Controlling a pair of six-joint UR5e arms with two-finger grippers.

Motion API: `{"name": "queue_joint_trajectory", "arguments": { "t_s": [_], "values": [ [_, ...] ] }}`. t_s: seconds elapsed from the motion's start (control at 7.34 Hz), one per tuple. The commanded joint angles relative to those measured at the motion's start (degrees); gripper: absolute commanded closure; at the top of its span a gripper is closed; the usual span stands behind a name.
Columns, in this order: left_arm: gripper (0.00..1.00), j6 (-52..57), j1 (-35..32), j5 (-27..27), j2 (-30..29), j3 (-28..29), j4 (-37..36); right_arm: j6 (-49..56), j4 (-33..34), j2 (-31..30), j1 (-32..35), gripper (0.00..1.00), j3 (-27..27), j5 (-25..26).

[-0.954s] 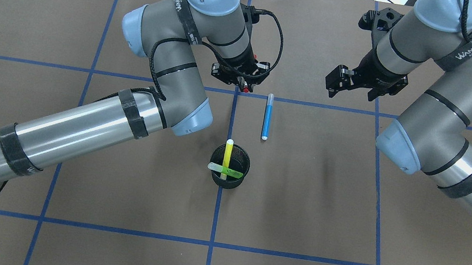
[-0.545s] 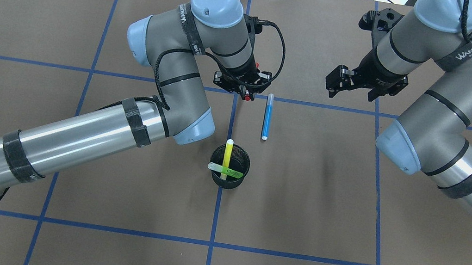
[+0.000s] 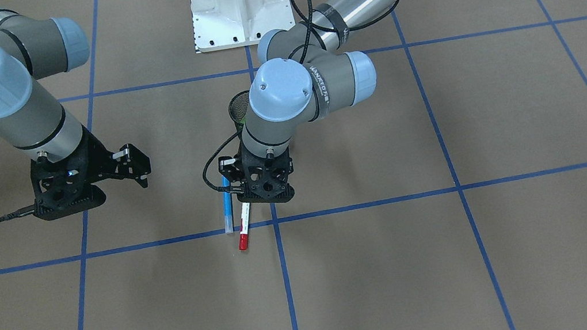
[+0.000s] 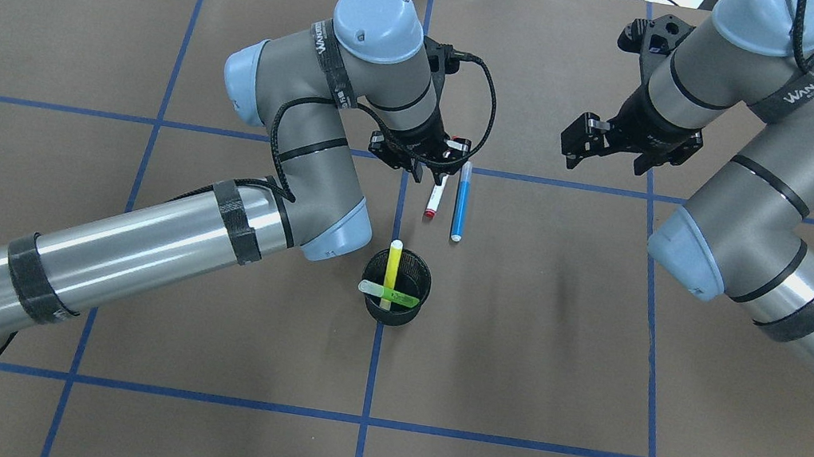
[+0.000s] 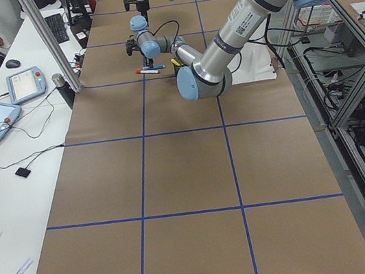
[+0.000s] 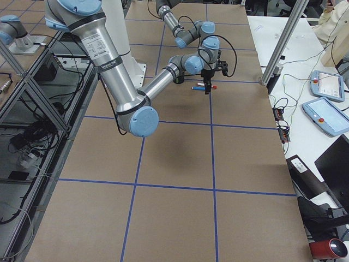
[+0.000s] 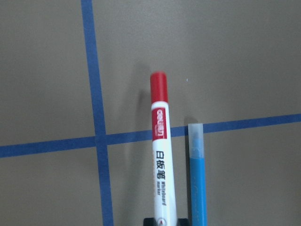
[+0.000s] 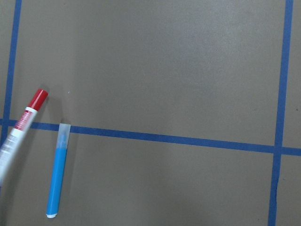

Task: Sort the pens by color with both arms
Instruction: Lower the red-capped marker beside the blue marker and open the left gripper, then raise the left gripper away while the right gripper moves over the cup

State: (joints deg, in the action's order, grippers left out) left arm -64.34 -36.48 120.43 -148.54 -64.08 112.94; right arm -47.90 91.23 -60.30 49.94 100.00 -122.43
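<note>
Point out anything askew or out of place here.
The green pen leans inside the cup instead of standing upright, crossing the leaning yellow pen. The red pen hangs slanted from the left end effector, beside the blue pen.

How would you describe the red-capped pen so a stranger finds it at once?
Start at the black mesh cup in the table's middle, then look just beyond it, at the left tool. Of the two pens side by side there, the red-capped pen has a white body; the blue pen has a clear cap.
</note>
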Motion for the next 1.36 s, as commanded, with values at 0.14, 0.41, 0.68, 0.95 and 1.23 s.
{"name": "queue_joint_trajectory", "arguments": {
  "t_s": [0.14,0.41,0.68,0.95,1.23],
  "values": [
    [0.52,1.32,-1.22,0.51,0.0,-0.77,-0.08,-2.09,0.09,0.79,-0.11,0.01,-0.33,0.0],
    [0.52,1.93,-5.68,5.21,0.26,-0.87,-0.35,-4.83,0.0,1.58,-0.46,0.01,-0.51,-0.09],
    [0.52,5.09,-9.3,11.83,3.5,-3.22,-0.61,-8.95,0.35,4.65,-1.86,0.01,-1.56,0.0],
    [0.5,6.93,-12.81,17.18,9.03,-8.05,-0.79,-14.38,0.61,7.72,-3.7,0.01,-1.57,0.09],
    [0.48,7.03,-15.28,18.96,14.39,-12.36,-0.79,-21.85,0.53,10.98,-6.68,0.01,-1.65,1.74]
  ]
}}
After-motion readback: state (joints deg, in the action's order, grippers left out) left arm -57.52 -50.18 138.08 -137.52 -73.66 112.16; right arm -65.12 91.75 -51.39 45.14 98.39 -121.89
